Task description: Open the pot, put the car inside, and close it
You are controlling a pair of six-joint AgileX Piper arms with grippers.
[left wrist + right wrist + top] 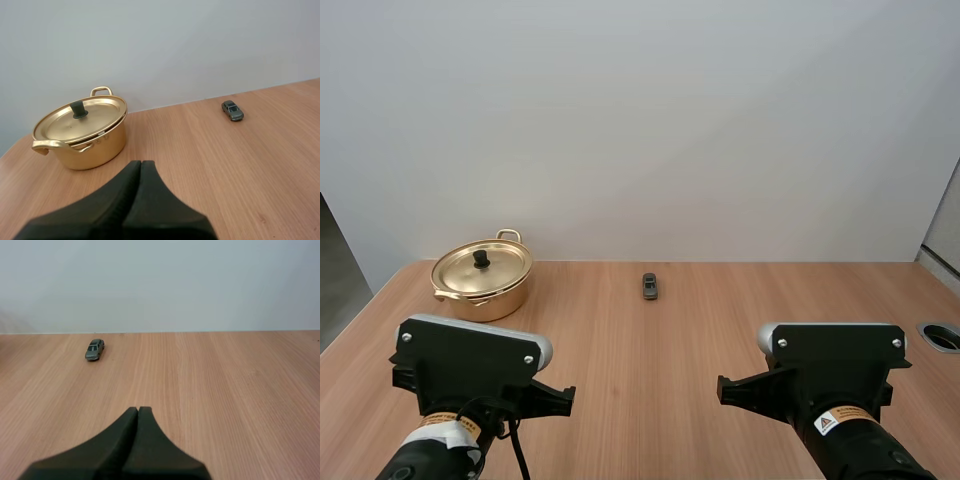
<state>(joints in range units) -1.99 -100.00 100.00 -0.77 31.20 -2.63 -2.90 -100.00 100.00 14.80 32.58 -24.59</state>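
Gold-coloured pot (482, 280) sits at the far left of the wooden table (650, 380), close to the pale wall (640, 120). Its lid (80, 122) is on, with a dark knob (78, 108) in the middle. The little grey car (650, 286) is parked on the wood to the right of the pot, well apart from it, about mid-table near the back edge.

Writing-wise, each arm has a white-and-orange label. The left sticker (448, 428) and the right sticker (835, 421) both have print too small to read, though the right one has a warning triangle.

Left gripper (140, 164) has its fingers pressed together into one dark wedge, holding nothing, with the pot just beyond the tips. Right gripper (138, 410) is the same, closed on nothing, with the car ahead and off toward the left arm's side. A round dark hole (942, 336) sits at the table's right edge.
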